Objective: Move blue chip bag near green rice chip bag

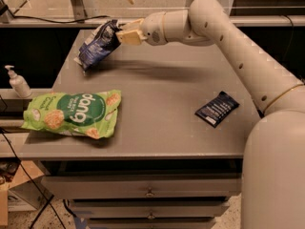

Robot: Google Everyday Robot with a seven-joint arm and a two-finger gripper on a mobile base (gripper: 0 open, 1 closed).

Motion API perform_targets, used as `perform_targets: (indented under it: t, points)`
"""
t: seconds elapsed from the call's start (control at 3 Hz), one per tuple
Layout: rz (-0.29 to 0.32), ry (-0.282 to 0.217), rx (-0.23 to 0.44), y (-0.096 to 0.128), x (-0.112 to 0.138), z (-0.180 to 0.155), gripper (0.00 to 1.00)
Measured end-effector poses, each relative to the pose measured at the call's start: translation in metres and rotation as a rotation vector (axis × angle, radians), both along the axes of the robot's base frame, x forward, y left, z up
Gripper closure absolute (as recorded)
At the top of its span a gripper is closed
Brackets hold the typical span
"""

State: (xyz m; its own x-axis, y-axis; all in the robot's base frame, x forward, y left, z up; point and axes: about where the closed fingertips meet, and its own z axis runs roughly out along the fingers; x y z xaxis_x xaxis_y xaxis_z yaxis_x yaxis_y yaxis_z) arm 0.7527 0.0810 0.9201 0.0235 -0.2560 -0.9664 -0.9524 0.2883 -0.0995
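The blue chip bag (97,45) is puffy and dark blue with white markings. It hangs tilted above the back left of the grey table (162,109). My gripper (120,34) is shut on the bag's upper right edge and holds it up. The green rice chip bag (71,113) is large and lime green with a dark green circle. It lies flat at the table's front left, below and in front of the blue bag, apart from it.
A small flat navy packet (217,108) with white text lies at the table's right. A white pump bottle (18,82) stands on a ledge left of the table. My arm (228,46) spans the back right. Drawers (150,192) sit under the tabletop.
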Motion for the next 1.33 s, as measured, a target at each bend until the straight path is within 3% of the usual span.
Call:
perform_targets:
  t: [0.33,0.67,1.0,1.33]
  points:
    - [0.159,0.023,-0.021,-0.004,-0.063,0.001,1.0]
    - [0.243,0.059,-0.04,-0.01,-0.117,-0.008,1.0]
    - [0.242,0.121,-0.062,-0.012,-0.153,-0.024,0.82]
    - [0.251,0.135,-0.069,-0.009,-0.158,-0.032,0.59]
